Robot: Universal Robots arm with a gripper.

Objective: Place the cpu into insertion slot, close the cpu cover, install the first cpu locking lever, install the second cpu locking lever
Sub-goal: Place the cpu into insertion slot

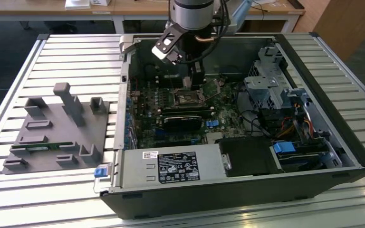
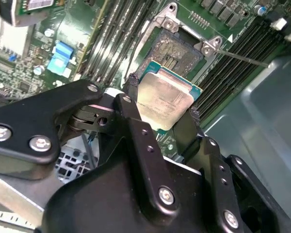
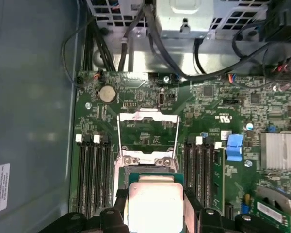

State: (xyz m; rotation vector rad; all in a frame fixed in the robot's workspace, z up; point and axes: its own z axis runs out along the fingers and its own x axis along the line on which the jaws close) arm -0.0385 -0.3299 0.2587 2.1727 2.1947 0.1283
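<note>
My gripper (image 2: 162, 107) is shut on the cpu (image 2: 165, 97), a small square chip with a silver top and a green edge, held by two opposite sides between black fingers (image 2: 131, 104). It hangs just above the insertion slot (image 2: 177, 48), tilted a little and not touching it. In the first wrist view the cpu (image 3: 155, 201) hides part of the insertion slot (image 3: 145, 171), and the cpu cover (image 3: 148, 116) lies flipped open beyond it. A thin locking lever (image 2: 242, 57) sticks out beside the socket. In the exterior view the gripper (image 1: 195, 78) is low over the insertion slot (image 1: 187, 99).
Long black memory slots (image 3: 92, 174) flank the socket on both sides. The open computer case (image 1: 334, 142) holds a power supply (image 1: 169, 166), a drive cage (image 1: 265, 80) and loose cables. A grey parts fixture (image 1: 55, 128) lies on the slatted table at the exterior view's left.
</note>
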